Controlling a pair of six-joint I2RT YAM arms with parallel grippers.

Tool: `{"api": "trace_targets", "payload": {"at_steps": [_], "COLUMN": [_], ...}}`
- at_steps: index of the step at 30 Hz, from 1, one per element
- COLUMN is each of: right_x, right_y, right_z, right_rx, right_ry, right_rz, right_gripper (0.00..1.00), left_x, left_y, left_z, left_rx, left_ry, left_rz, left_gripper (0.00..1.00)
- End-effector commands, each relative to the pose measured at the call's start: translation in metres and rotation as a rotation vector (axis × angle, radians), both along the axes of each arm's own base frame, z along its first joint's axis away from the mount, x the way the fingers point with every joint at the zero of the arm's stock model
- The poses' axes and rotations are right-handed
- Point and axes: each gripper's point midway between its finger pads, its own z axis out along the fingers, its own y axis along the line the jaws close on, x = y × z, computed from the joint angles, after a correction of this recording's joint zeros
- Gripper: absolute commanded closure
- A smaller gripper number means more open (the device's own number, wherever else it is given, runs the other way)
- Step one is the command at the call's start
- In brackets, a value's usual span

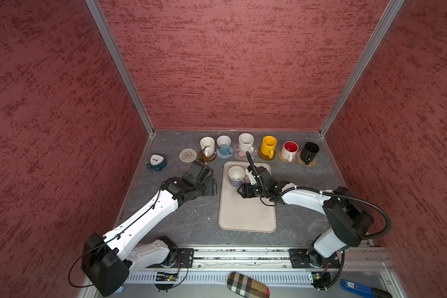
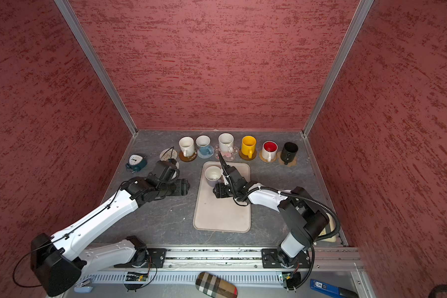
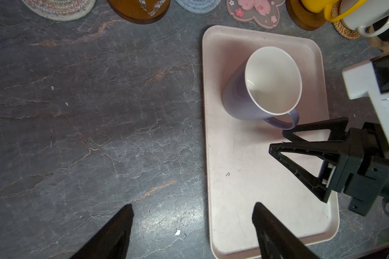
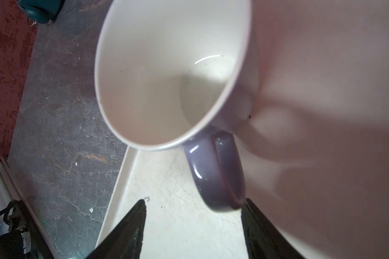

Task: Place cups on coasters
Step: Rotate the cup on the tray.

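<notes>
Lighting: even, moderate, from overhead. Both top views are sharp; wide-angle distortion splays the wall posts [image 1: 121, 67] outward, and the edges fall slightly dimmer. The counter [image 1: 191, 219] carries only soft, faint shadows. In my left wrist view a pale sheen lies on the counter between my jaws, and the lavender mug [image 3: 256, 89] throws a soft shadow onto the tray [image 3: 245, 179]. In my right wrist view the handle [image 4: 216, 175] shows small glints. A large pinkish area beside it is out of focus, and my jaws are blurred.

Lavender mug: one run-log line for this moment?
stage: pre-grasp | lavender mug: on tray | right tool: open, at handle | left tool: open, empty | spiral coaster: no cup
</notes>
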Motion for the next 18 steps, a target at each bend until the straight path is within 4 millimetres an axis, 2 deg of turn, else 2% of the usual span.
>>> {"api": "trace_targets", "payload": {"at_steps": [1,5,12,18], "right_x": [0.008,0.010,0.020,0.027], "right_y": [0.012,-0.001,-0.010,-0.001], "right_z": [0.015,0.015,0.025,0.027], "right_rx": [0.007,-0.085,-0.201,-0.217], "right_ry": [-0.051,-0.076,-0.133,-0.144], "right_rz": [0.004,0.004,0.031,0.071], "right_gripper": [0.31,0.28,0.23,0.21], "left_x": [-0.002,-0.005,-0.007,-0.005], "left_y": [-0.003,0.001,0.004,0.003], "left_z": [0.007,0.009,0.008,0.009], "left_rx": [-0.025,-0.023,-0.015,-0.010], "left_ry": [-0.020,-0.024,-0.025,-0.026], "left_rz": [-0.005,-0.003,0.001,0.002], "left_gripper": [0.17,0.17,0.16,0.16]}}
